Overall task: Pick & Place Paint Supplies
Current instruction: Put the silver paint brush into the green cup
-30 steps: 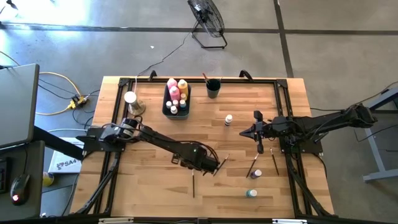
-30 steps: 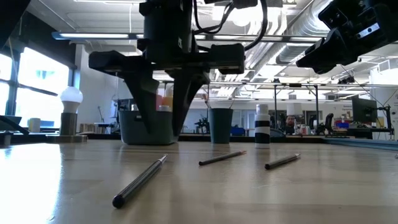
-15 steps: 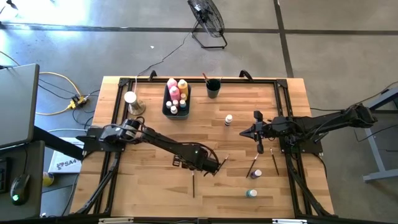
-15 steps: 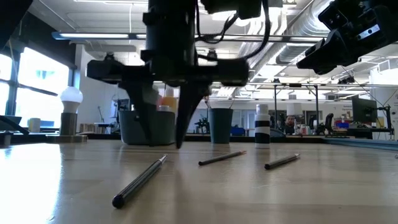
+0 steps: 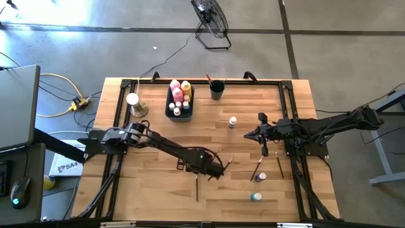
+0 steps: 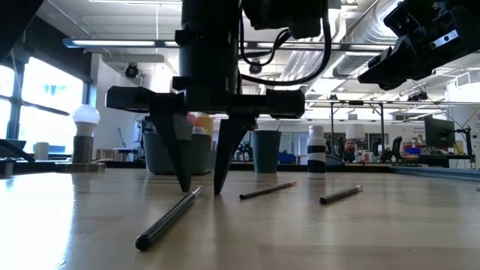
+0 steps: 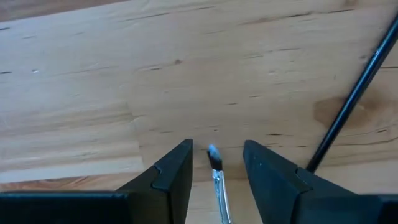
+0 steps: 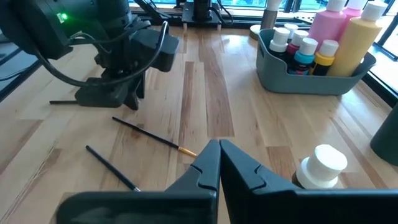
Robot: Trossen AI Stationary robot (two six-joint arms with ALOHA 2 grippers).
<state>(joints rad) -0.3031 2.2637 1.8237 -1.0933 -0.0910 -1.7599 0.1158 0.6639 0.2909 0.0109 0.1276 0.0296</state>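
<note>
Tabletop: four loose paintbrushes (image 5: 196, 188), three loose small bottles (image 5: 233, 121).

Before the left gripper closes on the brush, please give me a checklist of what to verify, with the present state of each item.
1. Brush lies between the left gripper fingers: ok.
2. Left fingers are open on both sides of it: ok.
3. Fingertips down at the table: ok.
4. Second brush is outside the fingers: ok.
5. Right gripper is shut, empty and far from the left one: ok.
6. Brush centred between the fingers: ok.
</note>
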